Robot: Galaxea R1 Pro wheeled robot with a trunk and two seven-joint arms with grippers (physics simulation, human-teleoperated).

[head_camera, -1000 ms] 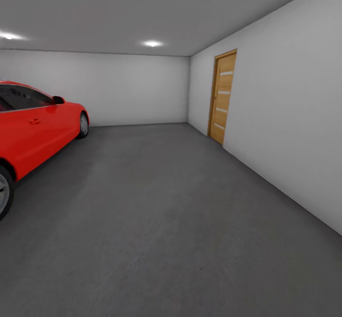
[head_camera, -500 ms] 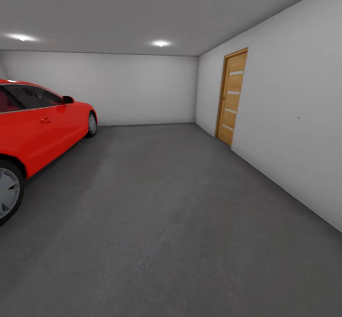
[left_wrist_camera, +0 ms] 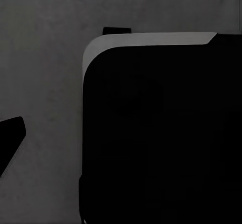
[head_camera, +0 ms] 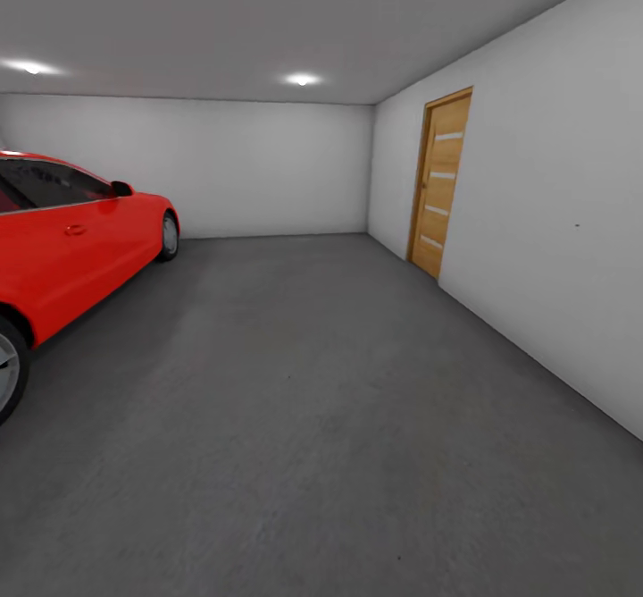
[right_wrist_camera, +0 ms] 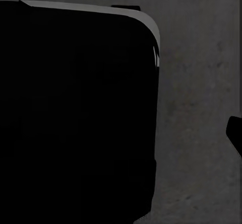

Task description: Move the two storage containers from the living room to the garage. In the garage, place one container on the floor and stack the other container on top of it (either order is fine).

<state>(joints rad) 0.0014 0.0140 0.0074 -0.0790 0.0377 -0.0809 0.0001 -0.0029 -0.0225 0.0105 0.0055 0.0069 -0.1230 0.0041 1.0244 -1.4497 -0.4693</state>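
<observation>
We're in the garage, looking across the dark grey floor with the red car off to one side and the slatted wood door on the other. Both wrist views look down at concrete past a large black body, so I can't tell whether either end effector is open or closed, and I can't tell where the storage containers are. The risk I'd judge here: roll on carelessly and the base could clip the car.

Car at left on the floor; door in the right wall; open floor between
</observation>
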